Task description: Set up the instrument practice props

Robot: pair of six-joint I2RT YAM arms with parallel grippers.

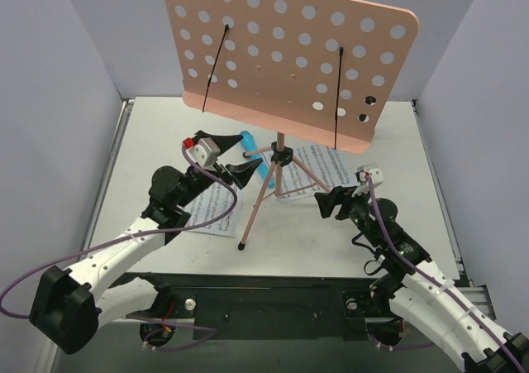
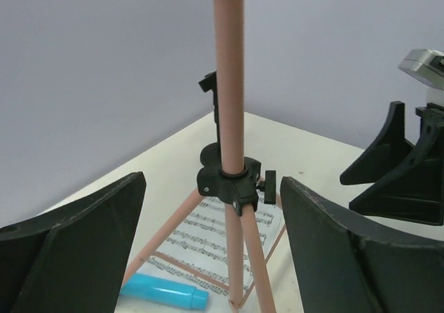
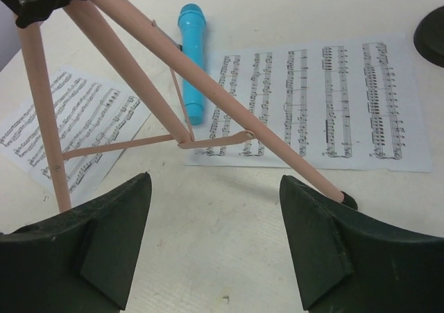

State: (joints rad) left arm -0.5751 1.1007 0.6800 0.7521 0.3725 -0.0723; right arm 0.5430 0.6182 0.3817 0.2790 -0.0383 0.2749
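Observation:
The pink music stand [image 1: 289, 59] stands upright mid-table, its tripod hub [image 1: 281, 154] below the perforated desk. The blue microphone [image 1: 250, 151] lies flat behind the legs. One sheet-music page [image 1: 211, 212] lies left of the tripod and another [image 1: 326, 168] right of it, under a leg. My left gripper [image 1: 235, 155] is open and empty, just left of the pole [image 2: 229, 84]. My right gripper [image 1: 324, 201] is open and empty, low by the right tripod leg [image 3: 208, 91]. The mic stand's black round base [image 3: 431, 35] shows only at the edge of the right wrist view.
Grey walls [image 1: 58, 100] close in the white table [image 1: 273, 249] on the left, back and right. The pink desk overhangs the table's back half and hides what lies under it. A black mounting plate [image 1: 273, 303] runs along the near edge between the arm bases.

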